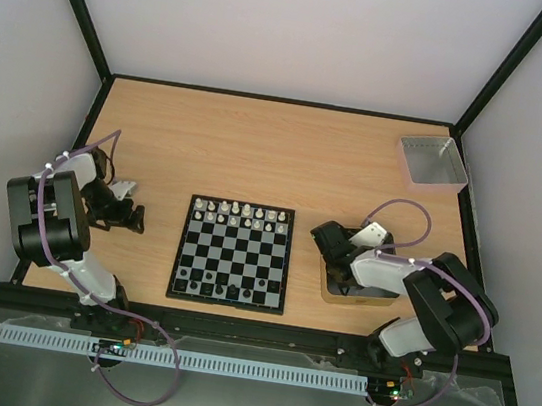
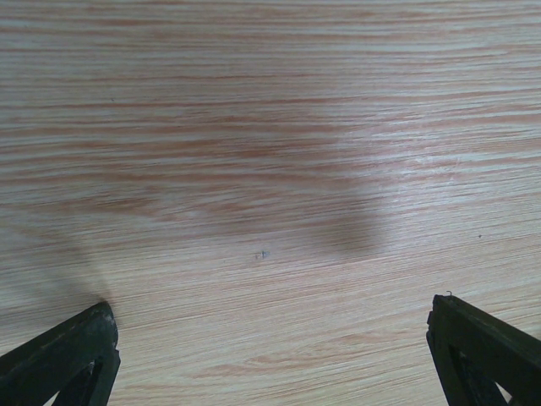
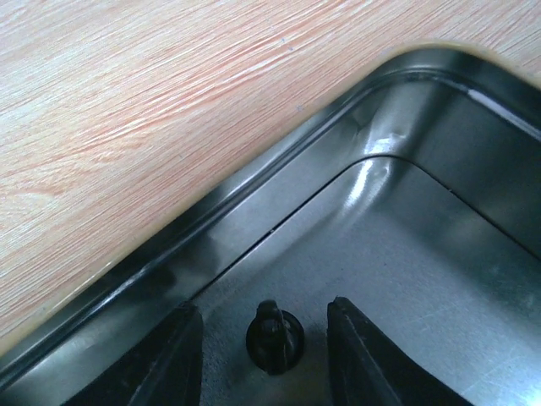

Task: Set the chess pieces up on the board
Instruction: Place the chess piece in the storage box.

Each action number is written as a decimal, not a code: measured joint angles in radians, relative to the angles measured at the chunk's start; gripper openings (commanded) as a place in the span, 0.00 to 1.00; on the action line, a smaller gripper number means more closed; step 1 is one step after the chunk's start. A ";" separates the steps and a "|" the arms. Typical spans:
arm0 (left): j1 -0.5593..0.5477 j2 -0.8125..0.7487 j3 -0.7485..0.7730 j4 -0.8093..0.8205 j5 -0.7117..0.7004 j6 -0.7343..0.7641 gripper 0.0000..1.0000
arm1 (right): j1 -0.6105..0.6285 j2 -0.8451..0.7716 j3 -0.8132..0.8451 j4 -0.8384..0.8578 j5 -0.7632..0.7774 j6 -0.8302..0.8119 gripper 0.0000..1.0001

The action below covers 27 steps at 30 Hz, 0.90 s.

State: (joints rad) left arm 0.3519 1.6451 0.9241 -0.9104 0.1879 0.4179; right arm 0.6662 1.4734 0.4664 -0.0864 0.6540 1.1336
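The board point(image 1: 232, 254) lies in the middle of the table. White chess pieces point(image 1: 239, 214) fill its two far rows and a few black ones point(image 1: 219, 285) stand along its near edge. My right gripper point(image 1: 333, 262) reaches down into the metal tin point(image 1: 378, 301) to the right of the board. In the right wrist view its jaws point(image 3: 264, 306) stand open on either side of one black piece point(image 3: 273, 340) on the tin's floor, with a gap on each side. My left gripper point(image 1: 136, 216) is left of the board, wide open point(image 2: 270, 306) over bare wood.
The tin's rim and corner point(image 3: 254, 220) curve close around the right fingers point(image 3: 169, 355). A grey square tray point(image 1: 432, 163) sits at the far right corner. Black frame posts and white walls bound the table.
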 measured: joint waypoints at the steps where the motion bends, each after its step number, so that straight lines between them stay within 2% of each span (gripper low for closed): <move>1: 0.000 0.000 0.000 0.000 0.000 0.000 0.99 | 0.000 -0.003 0.000 -0.002 0.000 -0.001 0.46; 6: 0.000 -0.002 0.000 0.000 0.000 0.000 0.99 | 0.000 -0.020 0.000 -0.019 0.003 -0.004 0.57; 16: 0.000 -0.004 -0.002 0.001 0.001 0.001 0.99 | 0.000 -0.080 0.042 -0.062 0.008 -0.030 0.60; 24: 0.000 -0.004 -0.002 0.000 0.002 0.001 0.99 | 0.000 -0.189 0.051 -0.108 0.008 -0.047 0.56; 27: 0.000 -0.004 -0.002 0.000 0.002 0.001 0.99 | 0.000 -0.225 0.051 -0.132 0.007 -0.052 0.48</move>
State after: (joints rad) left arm 0.3519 1.6413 0.9226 -0.9100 0.1894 0.4191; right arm 0.6659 1.2480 0.5175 -0.2188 0.6613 1.0813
